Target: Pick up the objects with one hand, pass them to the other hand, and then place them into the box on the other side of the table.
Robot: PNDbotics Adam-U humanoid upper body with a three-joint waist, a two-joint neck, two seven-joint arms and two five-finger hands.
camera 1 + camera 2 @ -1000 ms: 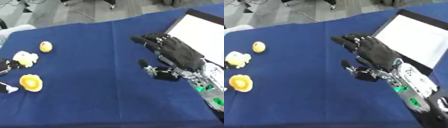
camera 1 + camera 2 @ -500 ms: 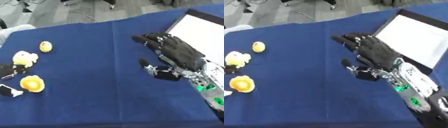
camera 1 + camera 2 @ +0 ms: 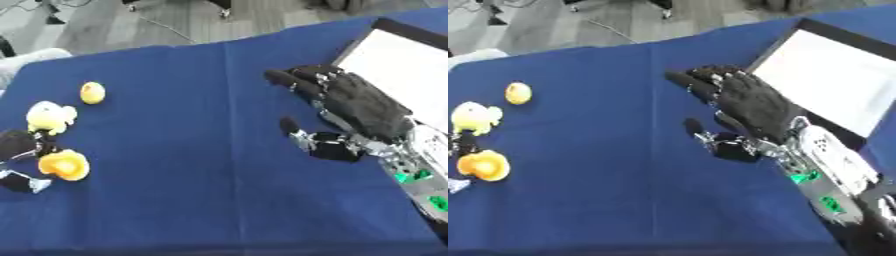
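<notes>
Hovering palm-down over the right half of the blue-covered counter, the right hand has its fingers stretched out straight and its thumb spread to the side, holding nothing. Just beyond it, at the counter's far right corner, lies the box, a shallow tray with a white floor and a dark rim, and nothing shows inside it. The objects to be moved sit well apart from this hand, grouped along the counter's left edge: a small yellow egg-shaped piece farthest back, a pale yellow lumpy piece nearer, and an orange-yellow piece nearest the front. The left hand shows only as dark parts at that left edge, between the pale piece and the orange one, with a small white-and-dark part close to the orange piece; whether its fingers are spread or curled cannot be told, nor whether they touch either piece. The task appears to be at the picking stage, with the handover and the drop into the box not yet done. The main risk looks to be at the left edge: the pieces are rounded and lie close together, so fingers closing on one could nudge a neighbour and roll it off the counter. A second risk is the handover itself, since a small round piece passed between two hands may slip if the receiving fingers close late or off-centre.
</notes>
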